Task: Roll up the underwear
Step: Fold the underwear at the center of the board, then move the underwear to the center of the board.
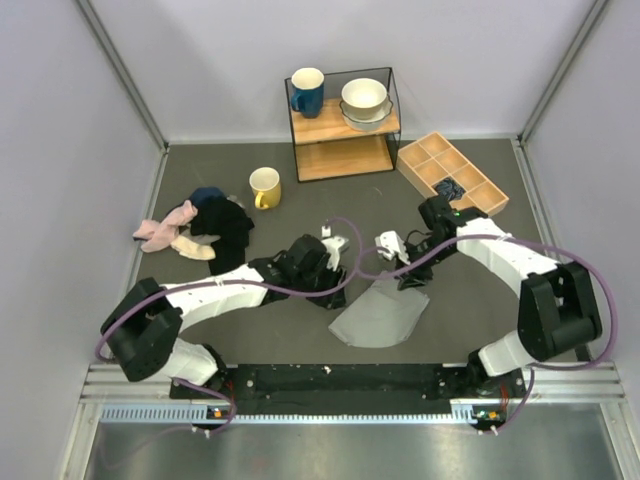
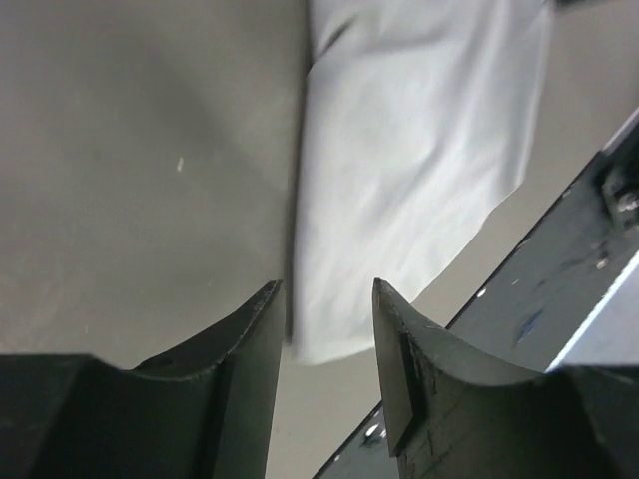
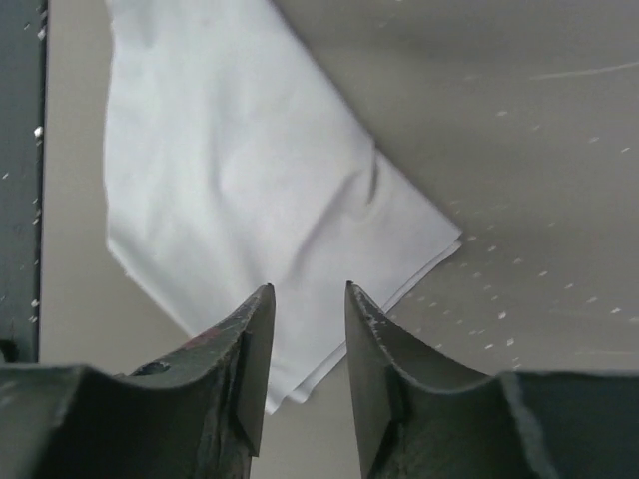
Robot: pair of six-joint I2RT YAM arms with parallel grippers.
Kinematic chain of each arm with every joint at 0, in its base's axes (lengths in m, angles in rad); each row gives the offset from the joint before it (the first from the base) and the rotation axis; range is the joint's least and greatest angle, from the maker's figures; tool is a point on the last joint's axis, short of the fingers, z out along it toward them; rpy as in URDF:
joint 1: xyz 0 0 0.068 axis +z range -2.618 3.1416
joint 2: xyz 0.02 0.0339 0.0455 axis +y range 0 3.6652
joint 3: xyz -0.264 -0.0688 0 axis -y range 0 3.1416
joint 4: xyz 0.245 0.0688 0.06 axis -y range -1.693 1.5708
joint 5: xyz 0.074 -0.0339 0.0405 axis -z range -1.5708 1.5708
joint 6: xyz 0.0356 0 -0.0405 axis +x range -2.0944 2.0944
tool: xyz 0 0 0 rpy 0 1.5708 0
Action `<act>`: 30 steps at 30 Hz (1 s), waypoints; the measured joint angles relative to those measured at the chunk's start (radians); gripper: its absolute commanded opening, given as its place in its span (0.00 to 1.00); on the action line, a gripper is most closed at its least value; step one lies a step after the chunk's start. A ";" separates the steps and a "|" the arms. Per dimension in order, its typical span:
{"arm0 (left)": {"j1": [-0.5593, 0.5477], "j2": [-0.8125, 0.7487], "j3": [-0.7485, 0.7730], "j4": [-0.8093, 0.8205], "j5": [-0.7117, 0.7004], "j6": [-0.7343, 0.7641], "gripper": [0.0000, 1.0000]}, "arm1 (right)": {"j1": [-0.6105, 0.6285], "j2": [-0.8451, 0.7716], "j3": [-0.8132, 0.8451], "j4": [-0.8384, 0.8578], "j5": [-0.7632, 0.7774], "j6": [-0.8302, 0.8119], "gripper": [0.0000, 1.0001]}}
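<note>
The underwear is a plain light grey cloth lying flat on the table near the front edge, between the two grippers. It also shows in the left wrist view and the right wrist view. My left gripper is at the cloth's left edge, open and empty, with a cloth corner just beyond its fingertips. My right gripper is over the cloth's upper right corner, open and empty. Whether either gripper touches the cloth cannot be told.
A yellow mug and a pile of socks and dark clothes lie at the left. A shelf holds a blue mug and bowls. A wooden tray holds a dark blue bundle. The black front rail lies close to the cloth.
</note>
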 measured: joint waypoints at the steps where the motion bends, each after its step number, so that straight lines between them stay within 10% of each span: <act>1: 0.003 -0.011 -0.032 0.000 -0.003 -0.003 0.46 | 0.016 0.023 0.024 0.011 0.002 0.018 0.39; 19: 0.038 -0.017 -0.269 0.214 0.133 -0.120 0.46 | 0.135 0.384 0.278 0.060 0.120 -0.005 0.46; 30: 0.041 0.055 -0.271 0.256 0.202 -0.153 0.27 | 0.135 0.429 0.305 0.056 0.121 -0.031 0.48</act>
